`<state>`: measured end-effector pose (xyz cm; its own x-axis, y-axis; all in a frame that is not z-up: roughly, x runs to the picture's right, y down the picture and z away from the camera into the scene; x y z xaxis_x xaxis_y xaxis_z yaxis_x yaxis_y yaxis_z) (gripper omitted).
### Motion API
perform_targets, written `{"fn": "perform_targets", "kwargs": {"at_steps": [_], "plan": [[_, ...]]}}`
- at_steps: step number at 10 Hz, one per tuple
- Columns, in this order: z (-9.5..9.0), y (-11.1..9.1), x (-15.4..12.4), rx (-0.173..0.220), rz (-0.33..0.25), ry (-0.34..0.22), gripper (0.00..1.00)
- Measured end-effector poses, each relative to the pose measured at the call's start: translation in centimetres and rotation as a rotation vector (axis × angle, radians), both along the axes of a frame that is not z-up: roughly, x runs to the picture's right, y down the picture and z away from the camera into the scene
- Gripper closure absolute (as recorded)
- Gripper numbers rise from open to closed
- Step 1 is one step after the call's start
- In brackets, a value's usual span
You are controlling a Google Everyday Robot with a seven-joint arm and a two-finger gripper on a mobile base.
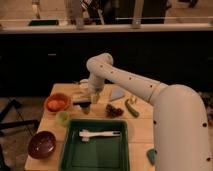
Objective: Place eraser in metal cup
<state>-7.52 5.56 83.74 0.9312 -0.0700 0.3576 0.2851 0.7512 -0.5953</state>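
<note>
My fingers (94, 98) hang low over the back-left part of the pale wooden surface (142, 131), just right of the round orange bowl (56, 103). They're pressed together; whether they're clamped on anything I can't make out.

Progress, my read: transport stage, drop not done. The small dark oblong eraser (82, 104) shows as a dark block just left of and slightly below my fingers, close enough that it may be in my grip or touching, but I can't confirm contact. The small dull grey metal cup (86, 110) sits right underneath it, just in front of my fingers; the eraser looks to be at or over its mouth, not clearly inside.

Left to do: centre over the mouth, release, clear out.

Nearby clutter: small pale green cup (62, 118) just left of the metal cup, green curved vegetable (132, 108) to the right, white brush (100, 134) lying in the green rectangular tray (70, 150) in front.
</note>
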Motion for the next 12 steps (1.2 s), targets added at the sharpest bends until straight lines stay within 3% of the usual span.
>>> {"fn": "perform_targets", "kwargs": {"at_steps": [6, 12], "plan": [[1.7, 0.4, -0.8, -0.033, -0.016, 0.003, 1.0], [2.2, 0.7, -0.4, -0.055, -0.022, 0.016, 0.99]]}}
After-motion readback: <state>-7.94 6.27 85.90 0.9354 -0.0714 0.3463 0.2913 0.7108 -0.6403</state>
